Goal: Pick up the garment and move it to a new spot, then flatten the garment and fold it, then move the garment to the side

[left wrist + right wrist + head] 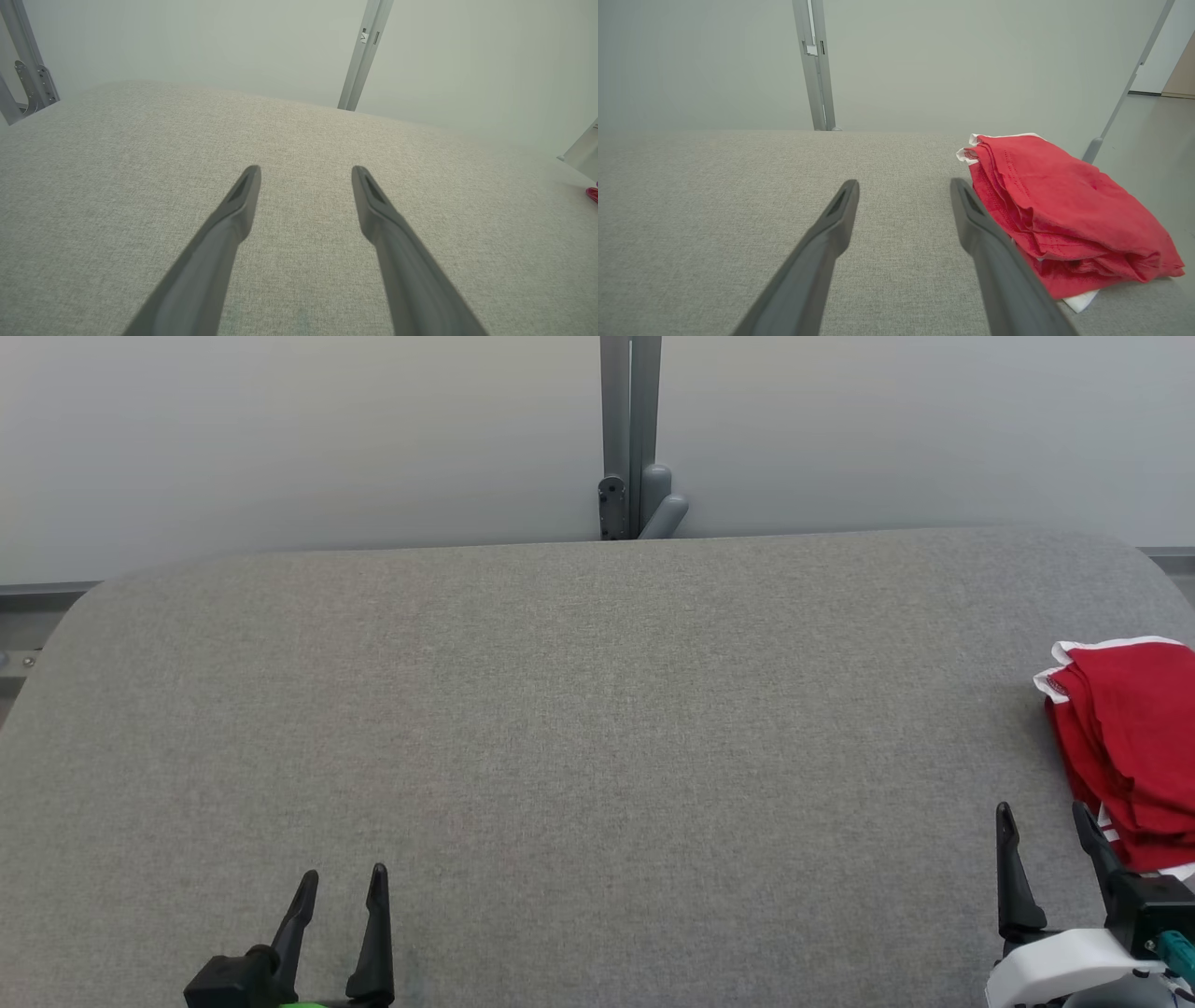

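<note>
You see the grey padded table (579,709) spread across the head view. The red garment (1134,747), folded with white trim showing, lies at the table's right edge. Your right gripper (1043,812) is at the table's near right corner, just beside the garment, fingers spread and empty. Your left gripper (344,873) is at the table's near left, likewise released and holding nothing.

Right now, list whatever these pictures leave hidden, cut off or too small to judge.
- Head view: the red garment runs off the right edge; its far side is out of frame.
- Right wrist view: one finger of the right pincer covers part of the garment's near edge; stacked folds hide what kind it is.
- Left wrist view: a red sliver at the right edge, too small to identify.
</note>
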